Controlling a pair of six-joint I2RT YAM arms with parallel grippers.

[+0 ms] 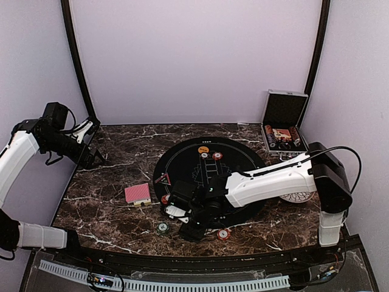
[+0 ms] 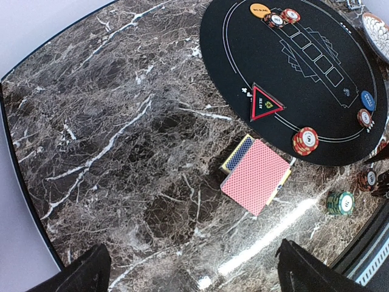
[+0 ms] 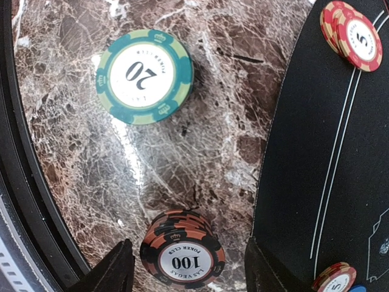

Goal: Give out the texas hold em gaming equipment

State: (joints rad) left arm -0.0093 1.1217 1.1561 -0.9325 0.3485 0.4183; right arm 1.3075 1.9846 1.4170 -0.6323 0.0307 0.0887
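Observation:
My right gripper (image 1: 189, 224) is open and low over the marble at the mat's near-left edge. In the right wrist view a stack of black-and-orange 100 chips (image 3: 182, 255) stands between its fingers (image 3: 115, 271), touching neither. A green 20 chip (image 3: 144, 76) lies beyond it and also shows from the top (image 1: 162, 227). Red 5 chips (image 3: 354, 33) lie on the mat. The red-backed deck of cards (image 2: 255, 176) rests on the marble left of the mat (image 1: 138, 193). My left gripper (image 2: 194, 281) is open and empty, high at the far left (image 1: 91, 159).
The round black mat (image 1: 243, 164) holds an orange button (image 1: 203, 149), a blue button (image 2: 367, 98), a red all-in triangle (image 2: 264, 108) and red chips (image 2: 305, 140). Another red chip (image 1: 223, 234) lies near the front. The white plate (image 1: 299, 197) and the open black case (image 1: 284, 125) are at the right.

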